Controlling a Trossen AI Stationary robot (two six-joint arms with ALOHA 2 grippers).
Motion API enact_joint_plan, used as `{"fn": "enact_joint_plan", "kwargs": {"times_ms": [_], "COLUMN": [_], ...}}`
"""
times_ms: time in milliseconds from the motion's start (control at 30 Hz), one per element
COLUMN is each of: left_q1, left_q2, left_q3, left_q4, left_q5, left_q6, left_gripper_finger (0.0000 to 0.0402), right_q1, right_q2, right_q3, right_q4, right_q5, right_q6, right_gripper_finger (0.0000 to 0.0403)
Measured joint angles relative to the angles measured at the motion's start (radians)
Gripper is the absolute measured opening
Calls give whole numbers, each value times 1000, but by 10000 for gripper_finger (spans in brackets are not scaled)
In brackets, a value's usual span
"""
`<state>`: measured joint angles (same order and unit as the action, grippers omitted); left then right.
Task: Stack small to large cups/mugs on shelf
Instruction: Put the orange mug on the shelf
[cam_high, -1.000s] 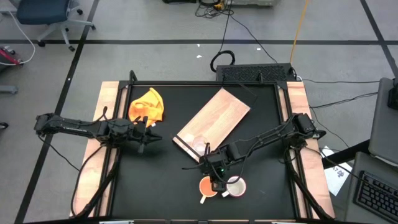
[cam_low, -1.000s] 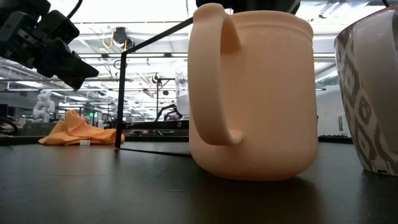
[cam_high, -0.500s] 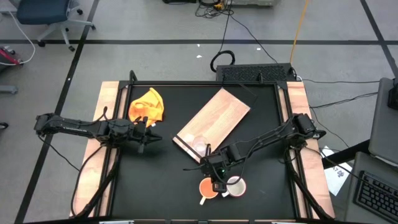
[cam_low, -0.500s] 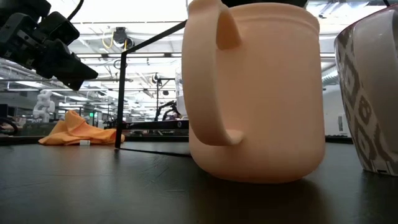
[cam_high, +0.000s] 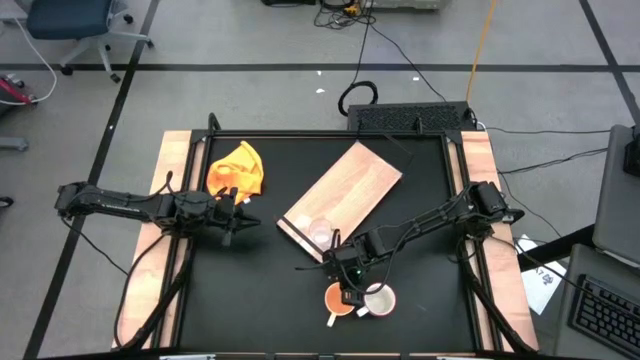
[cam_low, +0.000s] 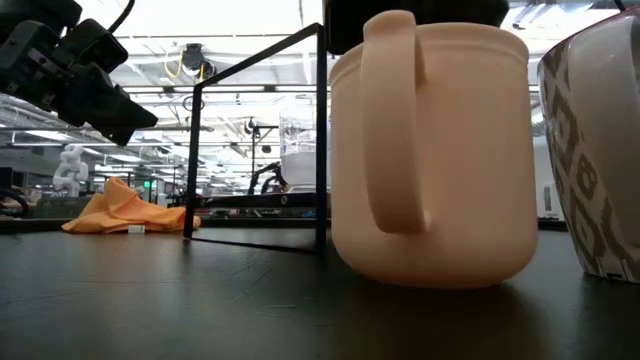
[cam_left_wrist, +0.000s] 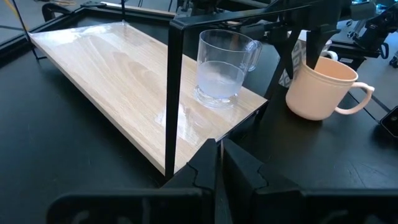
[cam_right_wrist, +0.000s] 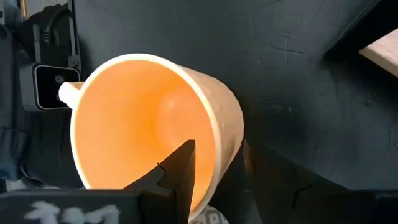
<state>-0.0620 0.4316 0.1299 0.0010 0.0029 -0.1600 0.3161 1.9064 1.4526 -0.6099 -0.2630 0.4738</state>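
The yellow-orange mug (cam_high: 336, 300) (cam_low: 430, 150) stands with its base on the black tabletop near the front edge. Beside it on the right is the white mug (cam_high: 379, 299) (cam_low: 595, 150). A tiny clear glass cup (cam_high: 320, 233) (cam_left_wrist: 221, 67) stands upright on the near end of the light-wood shelf (cam_high: 345, 195) (cam_left_wrist: 118, 81). My right gripper (cam_high: 348, 292) (cam_right_wrist: 217, 152) comes down on the orange mug and is open astride its wall. My left gripper (cam_high: 238, 216) (cam_left_wrist: 219, 163) is shut on nothing, at the table's left, pointing toward the shelf. My right gripper straddles the orange mug's wall at the rim (cam_right_wrist: 225, 138), not yet gripping it, on the side away from the handle (cam_right_wrist: 67, 92). One finger (cam_right_wrist: 181, 167) is inside the mug and the other (cam_right_wrist: 264, 171) outside. The fingers slant down from the far right. The mug stands upright with its base on the table.
A yellow cloth (cam_high: 238, 170) (cam_low: 125, 212) lies at the far left of the table. A thin black frame (cam_low: 320, 130) (cam_left_wrist: 176, 87) rises from the shelf's near end, close behind the orange mug. Wooden rails (cam_high: 172, 200) line both sides of the table.
The orange mug has turned about on the table: its handle has swung from the left round toward the near edge. It has also slid a little toward the white mug. My right gripper has sunk slightly over it.
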Motion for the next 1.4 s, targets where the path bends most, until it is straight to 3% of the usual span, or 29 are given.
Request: {"fn": "enact_joint_plan", "kwargs": {"times_ms": [333,1400], "left_q1": [0,0], "left_q2": [0,0], "left_q3": [0,0], "left_q4": [-6,-6], "left_q5": [-4,-3], "left_q6": [0,-2], "left_gripper_finger": [26,26], "right_q1": [-3,-14], "right_q2": [0,-80], "right_q3": [0,0], "right_q4": [4,-37], "right_q5": [27,60], "right_q6": [-22,1], "right_gripper_finger": [9,2]}}
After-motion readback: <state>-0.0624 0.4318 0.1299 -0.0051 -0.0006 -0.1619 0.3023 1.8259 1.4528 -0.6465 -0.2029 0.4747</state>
